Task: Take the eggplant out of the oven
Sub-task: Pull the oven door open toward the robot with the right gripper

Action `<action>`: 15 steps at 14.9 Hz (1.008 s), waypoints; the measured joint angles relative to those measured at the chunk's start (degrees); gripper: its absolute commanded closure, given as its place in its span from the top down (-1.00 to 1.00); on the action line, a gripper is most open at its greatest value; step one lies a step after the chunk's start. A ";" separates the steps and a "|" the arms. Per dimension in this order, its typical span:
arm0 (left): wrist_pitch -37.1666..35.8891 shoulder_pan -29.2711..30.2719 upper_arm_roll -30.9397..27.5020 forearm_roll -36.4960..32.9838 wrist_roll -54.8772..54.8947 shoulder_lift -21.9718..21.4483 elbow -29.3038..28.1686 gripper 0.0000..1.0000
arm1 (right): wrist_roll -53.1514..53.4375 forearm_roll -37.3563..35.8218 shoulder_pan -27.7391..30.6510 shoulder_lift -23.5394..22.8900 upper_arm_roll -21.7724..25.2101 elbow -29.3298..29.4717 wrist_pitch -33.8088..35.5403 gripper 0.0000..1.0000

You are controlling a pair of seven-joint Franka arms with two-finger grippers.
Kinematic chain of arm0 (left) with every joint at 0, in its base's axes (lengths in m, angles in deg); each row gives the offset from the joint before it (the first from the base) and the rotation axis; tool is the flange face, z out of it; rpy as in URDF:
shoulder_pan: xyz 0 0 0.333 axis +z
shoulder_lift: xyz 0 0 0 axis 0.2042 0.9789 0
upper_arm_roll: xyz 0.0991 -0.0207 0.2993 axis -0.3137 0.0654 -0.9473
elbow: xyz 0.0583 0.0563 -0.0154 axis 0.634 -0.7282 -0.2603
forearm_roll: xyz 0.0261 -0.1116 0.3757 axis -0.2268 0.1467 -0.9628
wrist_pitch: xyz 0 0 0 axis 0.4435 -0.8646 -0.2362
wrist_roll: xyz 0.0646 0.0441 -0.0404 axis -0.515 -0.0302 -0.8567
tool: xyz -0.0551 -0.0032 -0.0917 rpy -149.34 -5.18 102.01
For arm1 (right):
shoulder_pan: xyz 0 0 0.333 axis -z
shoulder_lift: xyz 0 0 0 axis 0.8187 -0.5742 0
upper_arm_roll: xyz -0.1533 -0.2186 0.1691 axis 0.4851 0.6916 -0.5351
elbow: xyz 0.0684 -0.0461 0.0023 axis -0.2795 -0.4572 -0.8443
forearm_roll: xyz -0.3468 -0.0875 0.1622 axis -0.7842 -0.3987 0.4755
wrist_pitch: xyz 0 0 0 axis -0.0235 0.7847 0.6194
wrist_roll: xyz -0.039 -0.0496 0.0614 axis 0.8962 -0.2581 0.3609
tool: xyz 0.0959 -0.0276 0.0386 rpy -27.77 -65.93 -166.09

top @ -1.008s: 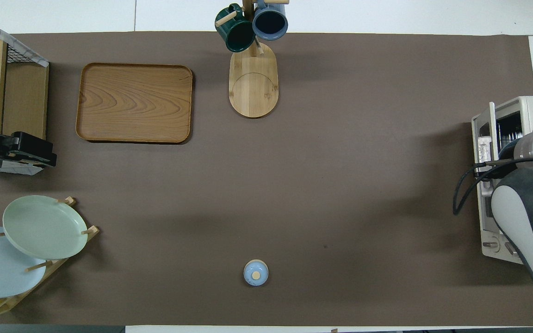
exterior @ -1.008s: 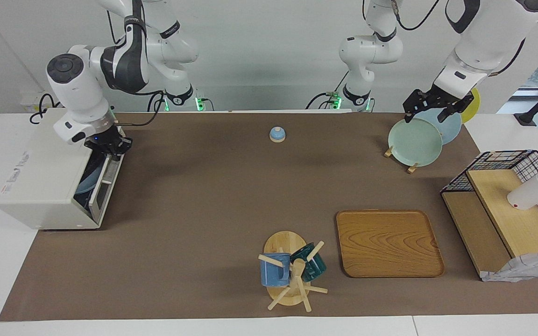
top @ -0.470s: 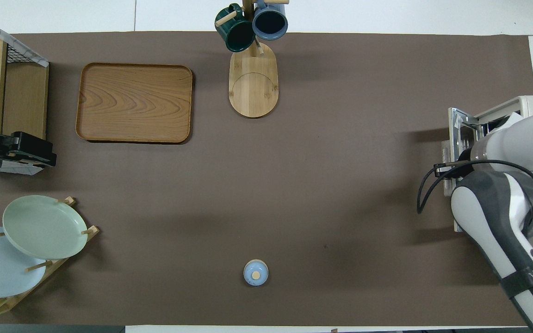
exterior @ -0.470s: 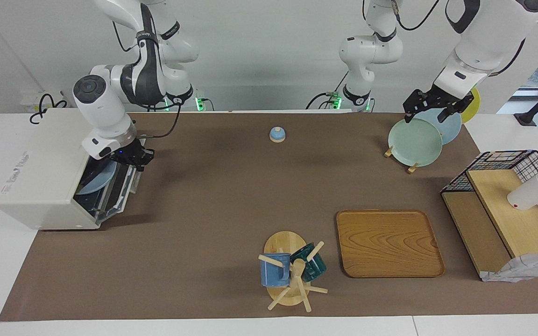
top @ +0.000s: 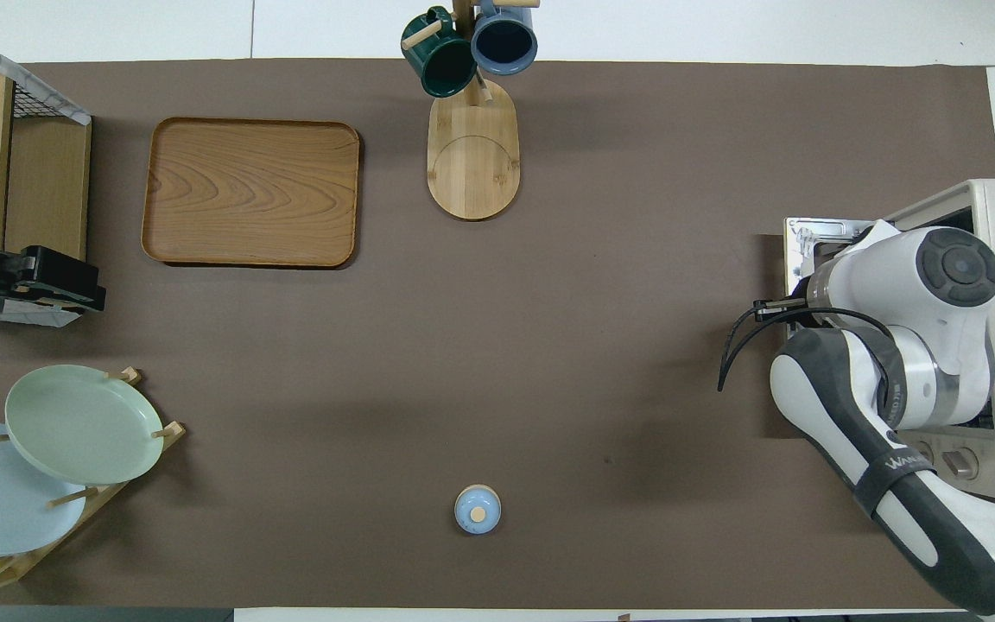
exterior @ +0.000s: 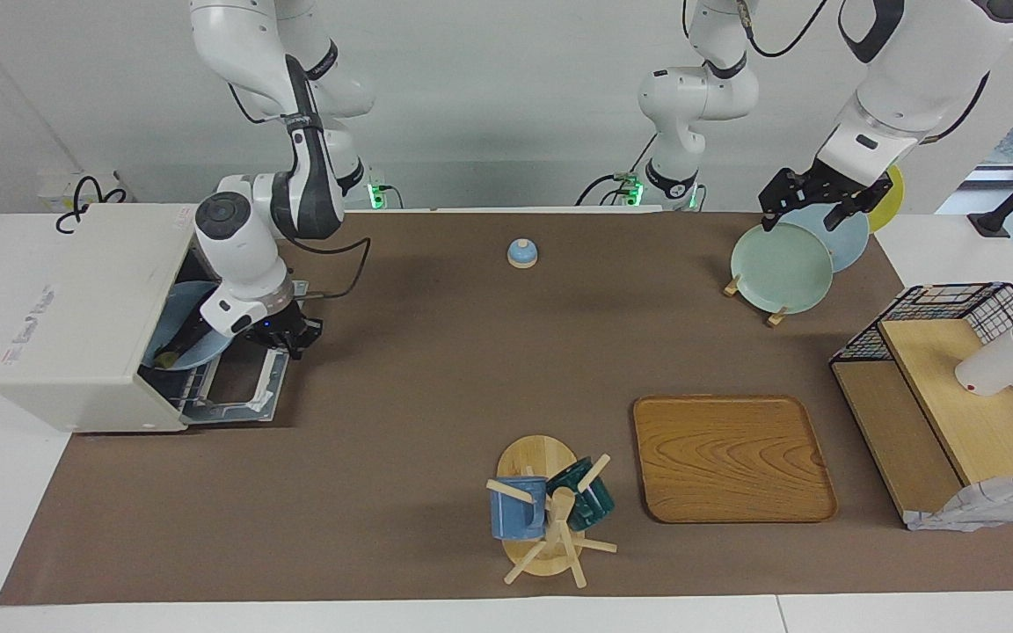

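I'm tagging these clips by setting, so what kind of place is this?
Probably a robotics lab staged as a kitchen: a white toaster oven, a rack of plates and a mug tree sit on a brown-covered table between two robot arms.

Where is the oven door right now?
In the facing view the oven door lies folded down flat in front of the oven, at the right arm's end of the table, under the right gripper.

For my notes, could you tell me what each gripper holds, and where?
The right gripper is shut on nothing, pushing the oven door down; the left gripper, open over the plates, holds nothing.
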 measured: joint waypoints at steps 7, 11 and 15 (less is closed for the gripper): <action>0.00 0.00 0.00 0.00 0.00 0.00 0.00 1.00 | 2.59 -0.06 -1.18 -1.42 0.26 4.81 3.09 -1.00; 0.00 0.00 0.00 0.00 0.00 0.00 0.00 1.00 | 7.69 -0.06 -3.88 -0.59 0.30 11.03 11.79 -0.24; 0.00 0.00 0.00 0.00 0.00 0.00 0.00 1.00 | 8.72 -0.29 -1.95 2.32 1.66 12.13 19.29 0.11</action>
